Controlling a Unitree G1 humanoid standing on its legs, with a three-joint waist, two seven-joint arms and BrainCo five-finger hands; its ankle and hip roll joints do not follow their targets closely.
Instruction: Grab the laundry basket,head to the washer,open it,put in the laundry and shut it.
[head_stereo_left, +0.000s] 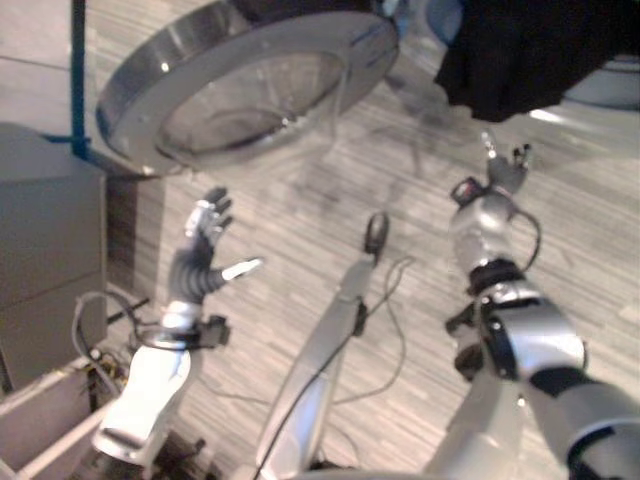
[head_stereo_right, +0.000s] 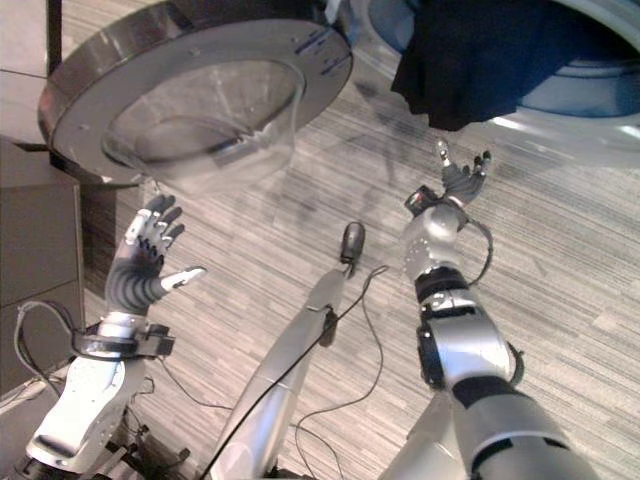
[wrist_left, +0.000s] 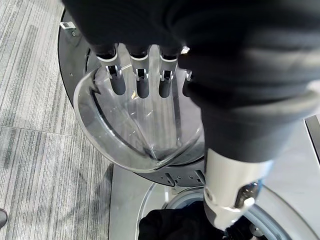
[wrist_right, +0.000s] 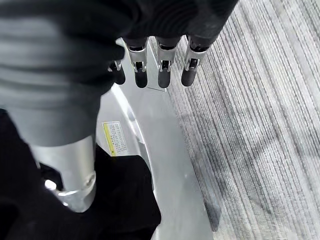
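Hanging half out of the washer (head_stereo_right: 600, 110) at 1 o'clock, black laundry (head_stereo_right: 480, 60) could snag the door (head_stereo_right: 190, 90); left hand (head_stereo_right: 145, 255), right hand (head_stereo_right: 460, 185) both open, empty.

Left hand (head_stereo_left: 205, 240), right hand (head_stereo_right: 458, 183): fingers straight

I can read no text: the yellow-and-white label (wrist_right: 115, 139) on the washer (wrist_right: 150, 150) front, beside the dark laundry (wrist_right: 115, 200), carries print too small to resolve.
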